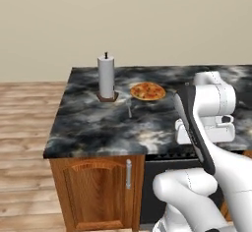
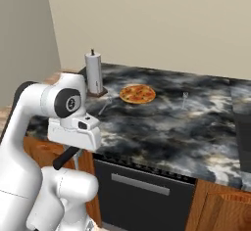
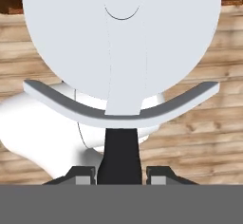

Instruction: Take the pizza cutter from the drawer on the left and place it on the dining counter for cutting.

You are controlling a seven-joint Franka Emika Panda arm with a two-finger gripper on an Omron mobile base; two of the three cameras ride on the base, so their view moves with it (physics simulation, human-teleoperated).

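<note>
1. 1 dark grey-black marbled dining counter [image 1: 88, 128] is seen, carrying 1 round pizza [image 1: 147, 91] and 1 upright white paper-towel roll [image 1: 106, 76].
2. 2 slim grey utensils are counted there. One slim grey metal utensil lies just beside the pizza, and a second small utensil [image 2: 185, 99] lies well apart from it. Both are too small for detail.
3. In the hand view, the gripper [image 3: 121, 175] has its fingertips [image 3: 84, 176] set slightly apart. A dark shape fills the gap, and whether anything is gripped cannot be told.
</note>
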